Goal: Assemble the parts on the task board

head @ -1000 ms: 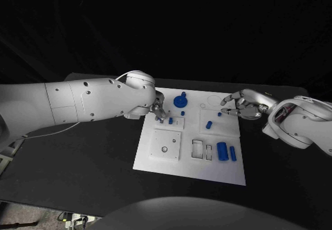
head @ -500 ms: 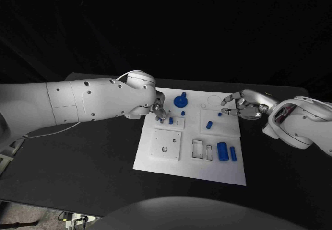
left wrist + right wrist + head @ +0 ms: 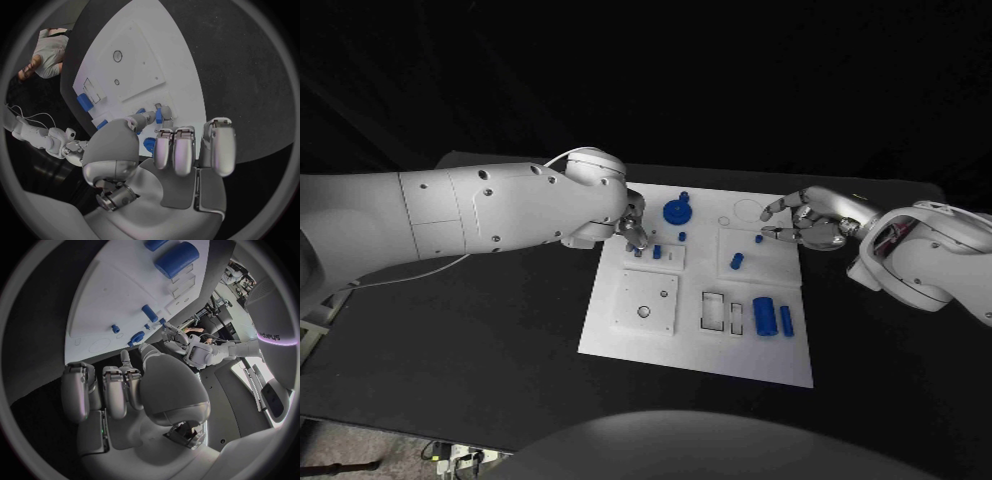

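The white task board [image 3: 629,335] lies in the middle of the black table. My left hand [image 3: 633,231] hovers over the board's far left part, and its fingertips [image 3: 150,118] pinch a small blue peg [image 3: 656,252] [image 3: 158,116] that stands on a small oblong plate. My right hand [image 3: 800,222] hangs at the board's far right edge with its fingers [image 3: 113,390] curled in and nothing in them. A tiny blue stud [image 3: 759,238] [image 3: 115,329] stands just off its fingertips. A blue gear [image 3: 678,211] [image 3: 137,337] sits between the two hands.
Also on the board are a short blue peg [image 3: 736,260] [image 3: 150,313], a thick blue cylinder [image 3: 763,315] [image 3: 177,257] and a thin blue bar [image 3: 786,320] near the right side. A grey plate with holes [image 3: 648,301] and slotted recesses [image 3: 723,311] lie nearer me.
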Robot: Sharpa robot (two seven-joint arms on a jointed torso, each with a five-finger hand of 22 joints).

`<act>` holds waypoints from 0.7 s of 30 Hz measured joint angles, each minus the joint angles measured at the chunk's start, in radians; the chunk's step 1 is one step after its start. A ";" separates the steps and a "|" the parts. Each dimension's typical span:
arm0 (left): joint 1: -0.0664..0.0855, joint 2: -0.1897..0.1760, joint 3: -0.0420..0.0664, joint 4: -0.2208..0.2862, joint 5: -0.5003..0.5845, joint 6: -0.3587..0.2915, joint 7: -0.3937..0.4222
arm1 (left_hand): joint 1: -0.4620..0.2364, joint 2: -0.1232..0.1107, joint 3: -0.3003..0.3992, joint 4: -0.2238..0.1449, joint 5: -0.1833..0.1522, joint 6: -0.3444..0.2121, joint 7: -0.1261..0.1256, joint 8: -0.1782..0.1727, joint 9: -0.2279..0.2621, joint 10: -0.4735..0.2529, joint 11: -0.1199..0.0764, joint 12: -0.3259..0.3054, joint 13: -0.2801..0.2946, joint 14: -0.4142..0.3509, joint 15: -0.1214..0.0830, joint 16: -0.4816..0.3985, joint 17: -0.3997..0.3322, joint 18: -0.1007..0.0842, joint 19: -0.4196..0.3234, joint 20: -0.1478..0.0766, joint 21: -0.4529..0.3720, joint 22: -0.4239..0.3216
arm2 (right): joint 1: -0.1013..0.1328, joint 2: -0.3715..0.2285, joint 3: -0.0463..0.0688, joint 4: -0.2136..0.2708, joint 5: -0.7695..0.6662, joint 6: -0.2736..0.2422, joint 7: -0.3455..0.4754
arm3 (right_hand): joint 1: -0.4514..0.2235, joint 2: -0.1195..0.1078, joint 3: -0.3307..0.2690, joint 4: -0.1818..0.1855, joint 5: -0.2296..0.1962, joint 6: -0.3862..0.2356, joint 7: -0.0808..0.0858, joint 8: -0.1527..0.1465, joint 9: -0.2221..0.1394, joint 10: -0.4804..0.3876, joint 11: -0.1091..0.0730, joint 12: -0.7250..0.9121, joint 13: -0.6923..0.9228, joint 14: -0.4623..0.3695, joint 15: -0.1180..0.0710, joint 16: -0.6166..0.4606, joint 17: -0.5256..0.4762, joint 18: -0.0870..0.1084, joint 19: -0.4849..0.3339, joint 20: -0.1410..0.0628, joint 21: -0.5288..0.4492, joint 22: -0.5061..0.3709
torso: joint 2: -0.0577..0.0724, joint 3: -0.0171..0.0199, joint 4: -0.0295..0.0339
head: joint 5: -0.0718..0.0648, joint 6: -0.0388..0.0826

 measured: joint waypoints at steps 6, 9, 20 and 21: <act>0.000 0.002 0.000 0.000 0.000 0.000 0.000 | 0.000 0.000 0.000 0.000 0.000 0.000 0.000 0.000 0.000 0.000 0.000 0.000 0.000 0.000 0.000 0.000 0.000 0.000 0.000 0.000 0.000 0.000 | 0.000 0.000 0.000 0.000 0.000 0.000 0.000 | 0.000 0.000 0.000 0.000 0.000 0.000 0.000 0.000 0.000 0.000 0.000 0.000 0.000 0.000 0.000 0.000 0.000 0.000 0.000 0.000 0.000 0.000 | 0.000 0.0000 0.0000 | 0.000 0.000; 0.000 0.004 0.000 0.000 0.000 0.000 0.000 | 0.000 0.000 0.000 0.000 0.000 0.000 0.000 0.000 0.000 0.000 0.000 0.000 0.000 0.000 0.000 0.000 0.000 0.000 0.000 0.000 0.000 0.000 | 0.000 0.000 0.000 0.000 0.000 0.000 0.000 | 0.000 0.000 0.000 0.000 0.000 0.000 0.000 0.000 0.000 0.000 0.000 0.000 0.000 0.000 0.000 0.000 0.000 0.000 0.000 0.000 0.000 0.000 | 0.000 0.0000 0.0000 | 0.000 0.000; -0.001 0.006 -0.001 -0.004 0.000 0.001 0.000 | 0.000 0.000 0.000 0.000 0.000 0.000 0.000 0.000 0.000 0.000 0.000 0.000 0.000 0.000 0.000 0.000 0.001 0.000 0.000 0.000 0.000 0.000 | -0.001 -0.001 0.000 0.000 0.000 0.000 0.000 | 0.000 0.000 0.000 0.000 0.000 0.000 0.000 0.000 0.000 0.000 0.000 0.000 0.001 0.000 0.000 0.000 0.000 0.000 0.000 0.000 0.000 0.000 | 0.000 0.0000 0.0000 | 0.000 0.000; -0.001 0.006 -0.001 -0.004 0.000 0.001 0.000 | 0.000 0.000 0.000 0.000 0.000 0.000 0.000 0.000 0.000 0.000 0.000 0.000 0.000 0.000 0.000 0.000 0.001 0.000 0.000 0.000 0.000 0.000 | -0.001 -0.001 0.000 0.000 0.000 0.000 0.000 | 0.000 0.000 0.000 0.000 0.000 0.000 0.000 0.000 0.000 0.000 0.000 0.000 0.001 0.000 0.000 0.000 0.000 0.000 0.000 0.000 0.000 0.000 | 0.000 0.0000 0.0000 | 0.000 0.000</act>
